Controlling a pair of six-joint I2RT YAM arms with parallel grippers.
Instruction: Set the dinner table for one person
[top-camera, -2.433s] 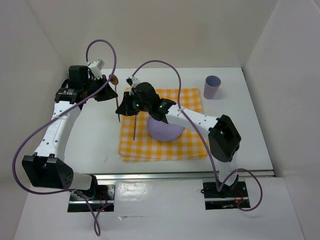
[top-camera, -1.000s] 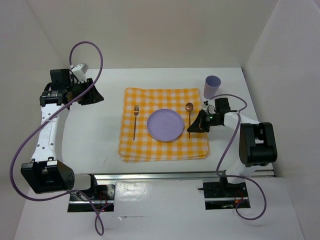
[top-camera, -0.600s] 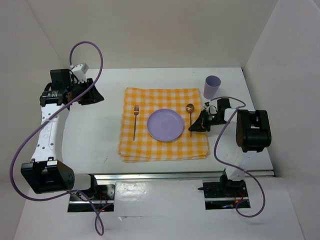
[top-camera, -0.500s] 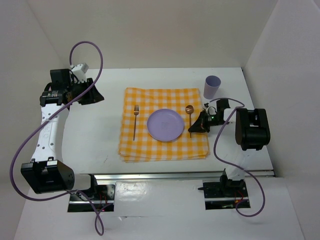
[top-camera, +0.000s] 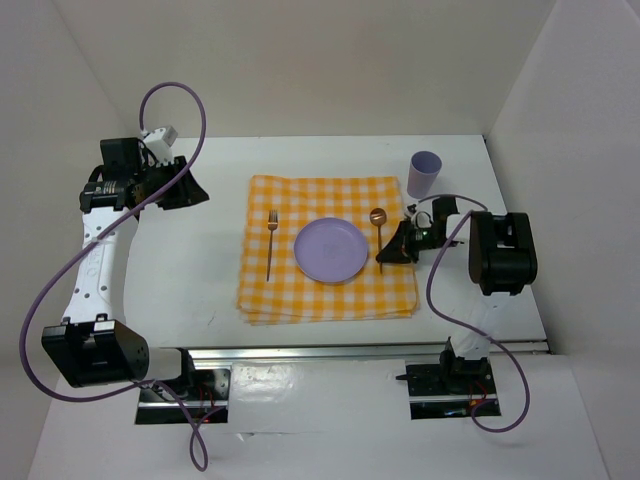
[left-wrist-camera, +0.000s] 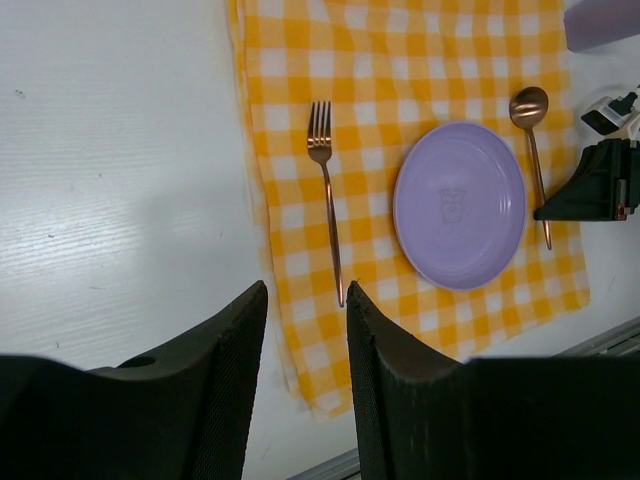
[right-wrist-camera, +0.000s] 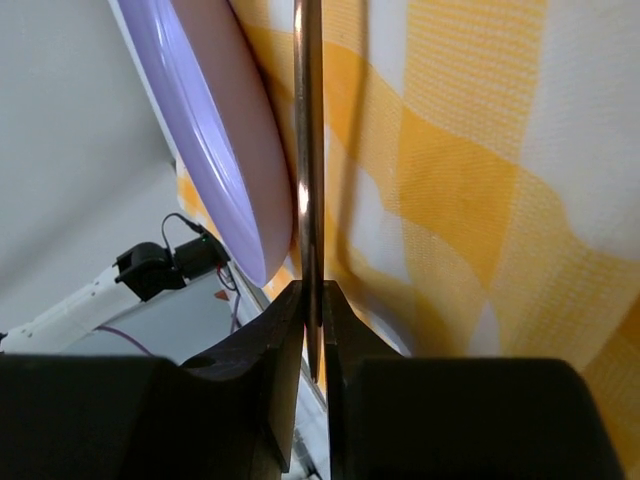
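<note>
We see the desk (top-camera: 200, 270), a plain white top with a metal rail along its near edge, filling the floor of the white-walled cell and carrying everything else. A yellow-and-white checked cloth (top-camera: 330, 300) lies flat near its middle. On the cloth sits a round lilac plate (top-camera: 331, 250). A copper-coloured fork (top-camera: 270, 245) lies on the cloth to the plate's left, tines toward the far wall, apart from the plate. A matching spoon (top-camera: 379, 235) lies on the cloth just right of the plate, bowl toward the far wall. A lilac cup (top-camera: 425, 175) stands upright on the bare desk just beyond the cloth's far right corner.

The right claw (top-camera: 392, 252) is low at the cloth's right edge, at the near end of the spoon. In the right wrist view its fingers (right-wrist-camera: 270, 370) are drawn narrow, with the spoon handle (right-wrist-camera: 309, 150) pinched between them; the plate's rim (right-wrist-camera: 215, 150) shows just to the left of the handle and the checked cloth (right-wrist-camera: 470, 200) lies underneath.

The left claw (top-camera: 190, 190) hangs over the far left of the desk, well apart from the cloth. In the left wrist view its fingers (left-wrist-camera: 225, 390) stand part open, and past them we look down on the fork (left-wrist-camera: 327, 195), the plate (left-wrist-camera: 459, 205) and the spoon (left-wrist-camera: 533, 150).
</note>
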